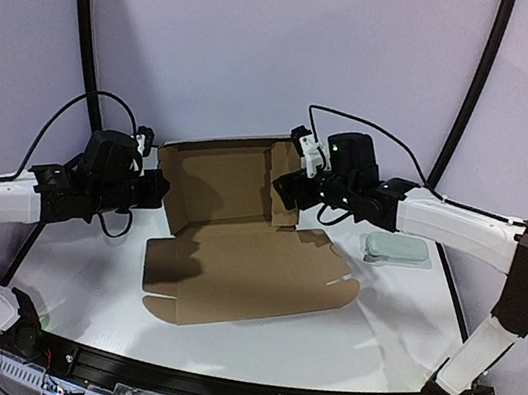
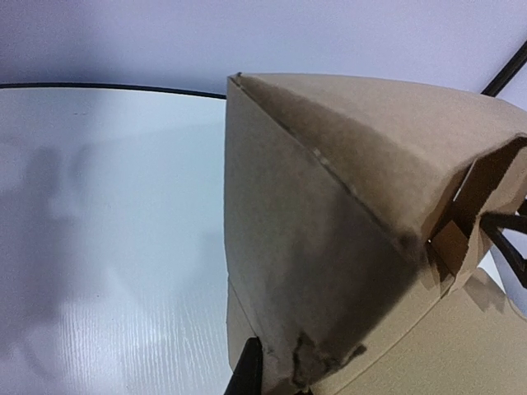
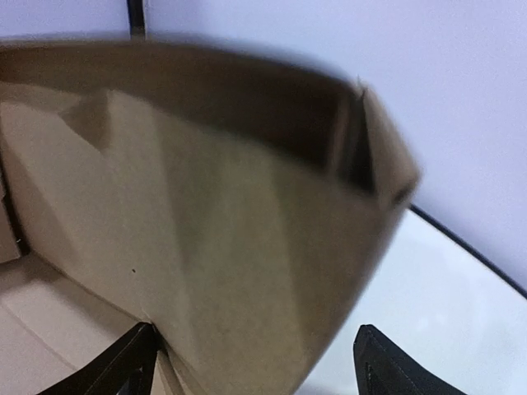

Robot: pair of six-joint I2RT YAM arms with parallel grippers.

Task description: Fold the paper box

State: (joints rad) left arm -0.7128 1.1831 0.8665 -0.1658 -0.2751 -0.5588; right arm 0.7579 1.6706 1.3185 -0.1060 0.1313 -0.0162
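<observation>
The paper box (image 1: pixel 252 272) is a brown cardboard sheet whose front panel lies flat on the white table, while its back part (image 1: pixel 220 185) stands raised with side flaps. My left gripper (image 1: pixel 157 190) is at the raised part's left edge. In the left wrist view it (image 2: pixel 276 383) is shut on the crumpled lower corner of a cardboard flap (image 2: pixel 329 230). My right gripper (image 1: pixel 286 189) is at the raised part's right side. In the right wrist view it (image 3: pixel 255 329) is open, and a blurred flap (image 3: pixel 247 230) stands between its wide-apart fingers (image 3: pixel 383 366).
A small pale green-grey case (image 1: pixel 394 250) lies on the table to the right of the box, under the right arm. Black curved poles (image 1: pixel 85 26) rise at the back left and back right. The table's front rail (image 1: pixel 211 392) runs along the near edge.
</observation>
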